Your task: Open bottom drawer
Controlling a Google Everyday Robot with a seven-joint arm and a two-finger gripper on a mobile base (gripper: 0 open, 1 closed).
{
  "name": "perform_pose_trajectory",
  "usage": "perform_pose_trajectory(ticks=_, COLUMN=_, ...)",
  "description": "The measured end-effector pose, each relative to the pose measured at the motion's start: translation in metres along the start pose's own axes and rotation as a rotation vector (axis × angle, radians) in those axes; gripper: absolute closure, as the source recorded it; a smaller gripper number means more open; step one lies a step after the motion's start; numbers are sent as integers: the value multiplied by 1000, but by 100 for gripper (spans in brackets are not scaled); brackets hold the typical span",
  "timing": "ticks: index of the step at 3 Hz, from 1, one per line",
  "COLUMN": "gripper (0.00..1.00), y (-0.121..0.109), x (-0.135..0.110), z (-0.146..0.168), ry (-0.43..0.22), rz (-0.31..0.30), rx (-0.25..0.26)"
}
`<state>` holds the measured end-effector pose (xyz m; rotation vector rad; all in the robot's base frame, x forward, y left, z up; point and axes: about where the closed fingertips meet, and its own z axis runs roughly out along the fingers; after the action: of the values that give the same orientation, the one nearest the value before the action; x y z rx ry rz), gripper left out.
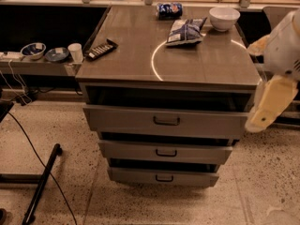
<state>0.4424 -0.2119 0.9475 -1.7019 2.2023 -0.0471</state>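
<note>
The grey cabinet (164,69) has three drawers stacked below its top. The bottom drawer (136,175) is the lowest and shallowest front, with a small dark loop handle (164,177) at its centre. A dark gap shows above its front edge. My gripper (257,122) hangs at the end of the cream and white arm (281,50) at the right side of the cabinet. It is level with the top drawer (117,118), well above and to the right of the bottom drawer's handle, touching nothing.
On the cabinet top lie a remote (100,49), a chip bag (185,31), a can (168,9) and a white bowl (224,18). A low shelf at left holds bowls (33,49) and a cup (75,51). A black stand leg (42,182) and cable cross the floor at left.
</note>
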Motion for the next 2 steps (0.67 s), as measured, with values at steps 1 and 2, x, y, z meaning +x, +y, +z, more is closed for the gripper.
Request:
perform_pose_trajectory(ticks=1, gripper=0, y=39, x=-2, z=55, ry=-124, rz=31, rx=-49)
perform_pose_trajectory(ticks=2, gripper=0, y=82, x=21, z=137, ry=-229, rz=54, rx=-114)
